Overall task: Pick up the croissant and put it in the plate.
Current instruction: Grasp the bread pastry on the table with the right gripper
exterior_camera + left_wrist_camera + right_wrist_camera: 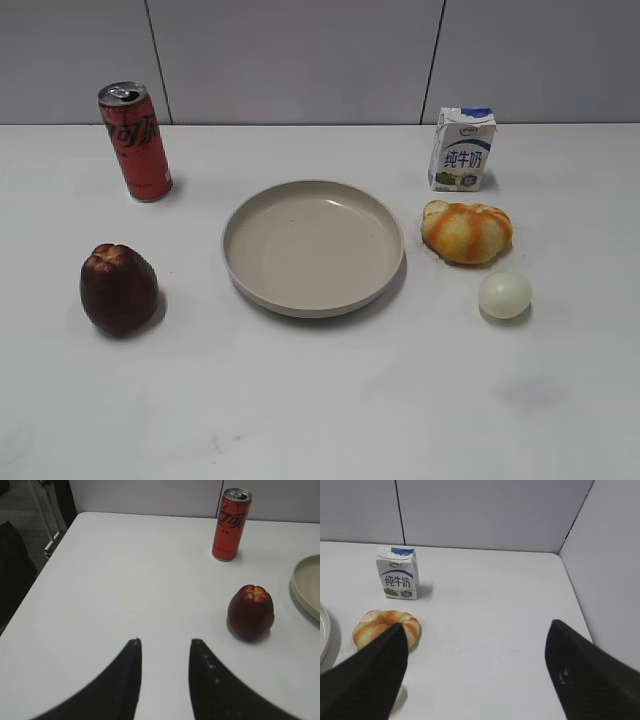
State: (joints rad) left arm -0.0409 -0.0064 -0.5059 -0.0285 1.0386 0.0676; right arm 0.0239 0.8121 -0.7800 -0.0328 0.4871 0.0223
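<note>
The croissant [467, 232], puffy with golden and orange-brown stripes, lies on the white table just right of the beige plate [250, 280]. It also shows in the right wrist view [380, 625], partly behind my left jaw. My right gripper [477, 627] is wide open and empty, to the right of the croissant. The plate's rim shows at the left edge of that view [323, 630] and at the right edge of the left wrist view [305, 587]. My left gripper [165, 642] is open and empty over bare table, left of the plate. Neither gripper shows in the exterior view.
A red soda can [135, 140] stands back left, a dark red apple-like fruit [118, 288] front left. A milk carton [462, 150] stands behind the croissant, and a pale round ball [504, 295] lies in front of it. A grey wall [610, 570] bounds the table's right side.
</note>
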